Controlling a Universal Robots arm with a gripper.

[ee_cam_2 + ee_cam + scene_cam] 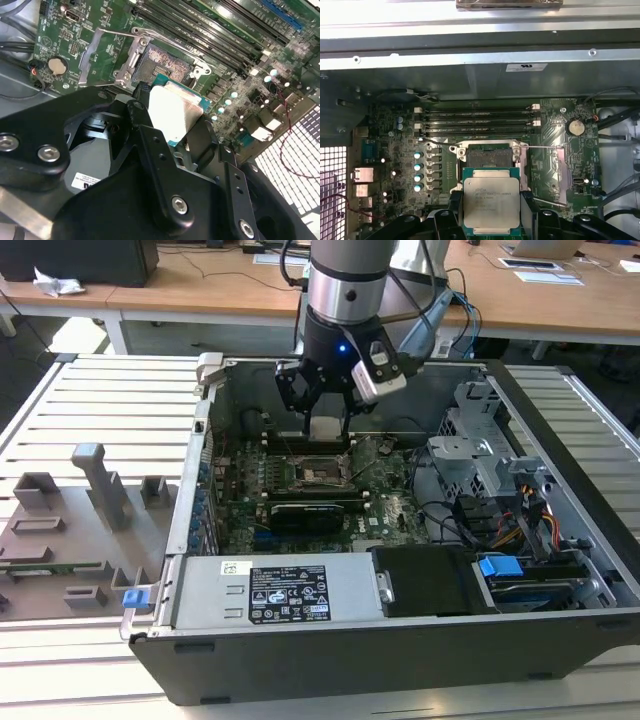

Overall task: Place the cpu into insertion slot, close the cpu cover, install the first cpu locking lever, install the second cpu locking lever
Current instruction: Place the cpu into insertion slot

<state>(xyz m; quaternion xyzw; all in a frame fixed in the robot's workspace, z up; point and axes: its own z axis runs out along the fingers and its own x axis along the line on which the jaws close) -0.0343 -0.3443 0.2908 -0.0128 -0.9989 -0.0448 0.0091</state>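
One big risk: I think the cpu (491, 200) may go into the insertion slot (487, 157) crooked if I bring it down tilted or off to one side.
Why that is bad: small parts in the slot could bend, and the chip would not sit flat.
Other risk: the chip could slip, as I grip it by its thin edges.
Tool: my tool (491, 212) is closed on the cpu, one finger on each side.
Cpu: up in the air over the green board (395, 150), close to the slot, not in it yet.
Cover: the cpu cover (91, 55) is swung open beside the slot.
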